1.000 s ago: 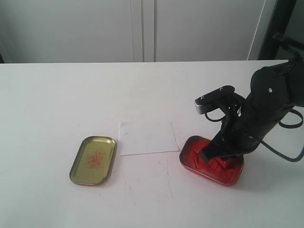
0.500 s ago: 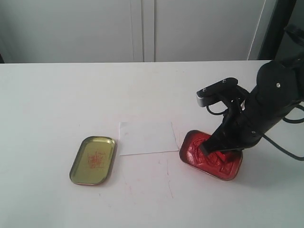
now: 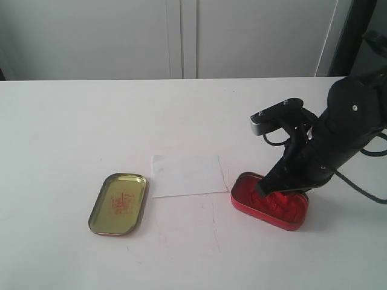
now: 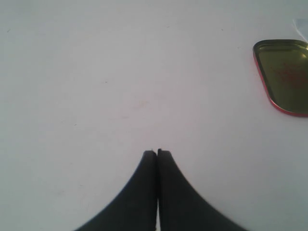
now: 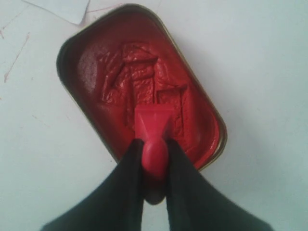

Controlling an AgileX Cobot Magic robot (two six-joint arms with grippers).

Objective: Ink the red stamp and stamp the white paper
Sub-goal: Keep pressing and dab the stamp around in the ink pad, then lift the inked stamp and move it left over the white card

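Right hand [image 5: 154,147] is being used to pinch the red stamp [image 5: 155,118] by its narrow knob, with the base held just above the paste in the red tin [image 3: 260,211], near the white paper [image 3: 186,175]. It is being judged light, stiff, and smeary underneath.

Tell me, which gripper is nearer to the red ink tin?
Right. The right gripper holds the red stamp just above the red ink tin; the left gripper is shut over the table, the tin outside its view.
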